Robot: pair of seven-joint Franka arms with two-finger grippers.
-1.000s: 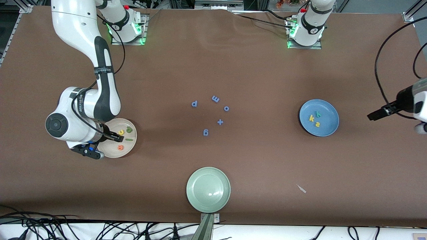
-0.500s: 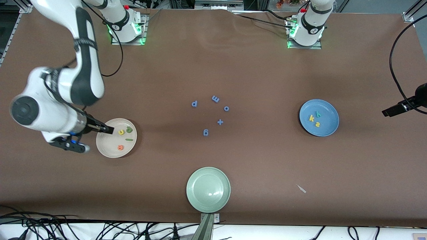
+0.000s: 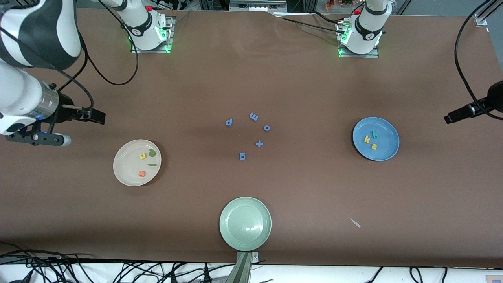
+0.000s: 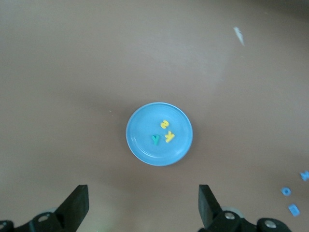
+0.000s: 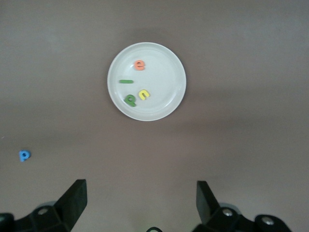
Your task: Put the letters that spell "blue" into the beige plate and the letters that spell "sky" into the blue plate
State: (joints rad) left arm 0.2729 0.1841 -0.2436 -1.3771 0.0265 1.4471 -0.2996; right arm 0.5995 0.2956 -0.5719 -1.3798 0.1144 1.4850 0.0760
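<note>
Nearest the camera, the pale green plate (image 3: 245, 223) sits empty, with a small white scrap (image 3: 355, 223) on the brown table (image 3: 314, 78) toward the left arm's end. Farther up, the beige plate (image 3: 122, 173) holds all four: orange e (image 3: 142, 173) at six o'clock, thin green l (image 3: 152, 164) at three, yellow u (image 3: 142, 156) at twelve, green b (image 3: 152, 153) at one. Blue plate (image 3: 387, 131) holds yellow s (image 3: 374, 147), yellow k (image 3: 367, 139) and teal y (image 3: 375, 134), bunched near center. Loose blue letters and plus sign (image 3: 259, 144) lie mid-table between the plates. Right gripper (image 5: 140, 198) hangs high over the table near the beige plate, fingers spread, empty; left gripper (image 4: 142, 200) is up near the blue plate, fingers spread, empty. Both words look sorted, so the task seems done. Risk: either arm dropping back could bump a plate or flick the light foam letters out; grabbing a blue distractor would spoil the sort.
</note>
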